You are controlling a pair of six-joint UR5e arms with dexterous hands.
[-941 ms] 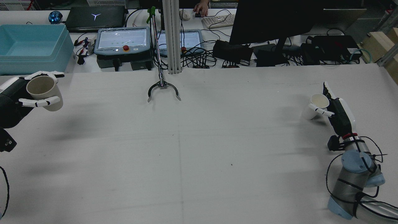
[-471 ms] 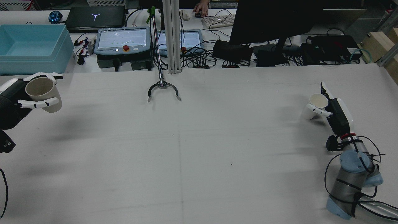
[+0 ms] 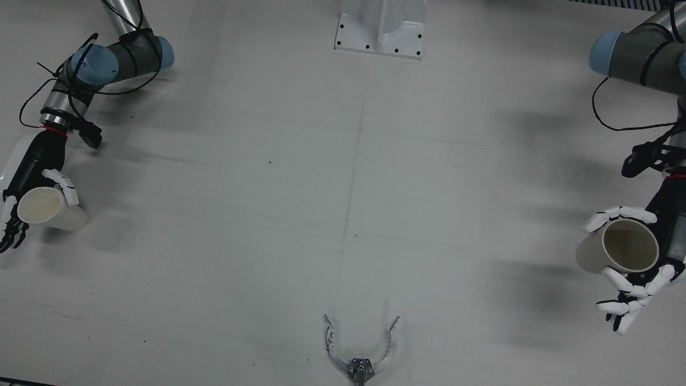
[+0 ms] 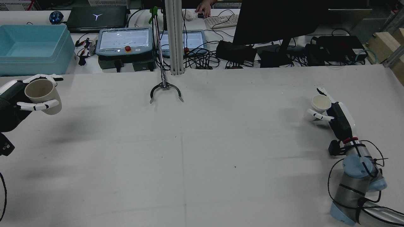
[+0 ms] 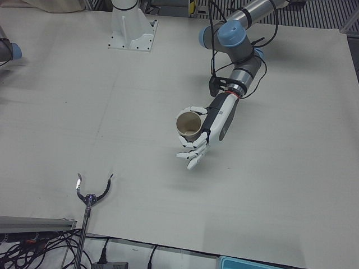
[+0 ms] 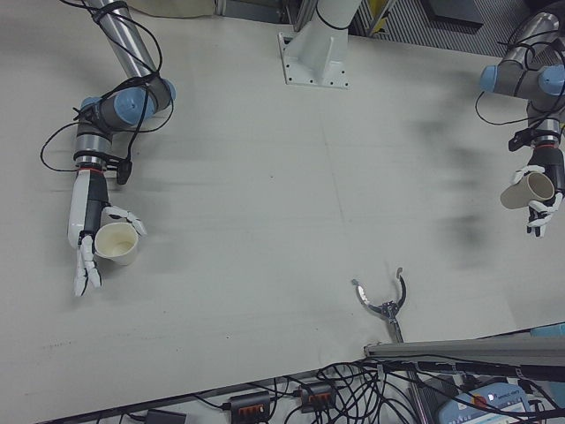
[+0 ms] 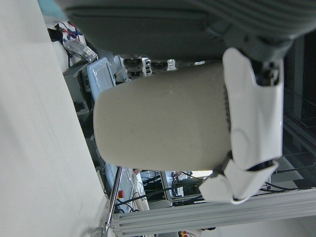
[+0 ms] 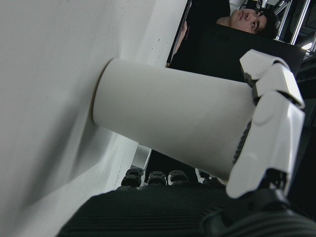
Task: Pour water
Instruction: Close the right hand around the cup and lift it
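So far only the grasps are done: left hand (image 4: 19, 101) wrapped on a paper cup (image 4: 42, 94) held above the bench (image 4: 202, 142), right hand (image 4: 334, 116) clasping a second paper cup (image 4: 318, 105) resting at the bench surface, well apart; approach and pour remain.

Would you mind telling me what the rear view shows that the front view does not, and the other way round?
Only the rear view takes in the clutter beyond the table: the blue bin, the pendants, the dark monitor, and a person's hand by the keyboard. Only the front view shows the white mounting plate between the arms. Both show the left hand holding a beige cup, the right hand around a white cup, and the grabber claw lying on the table.
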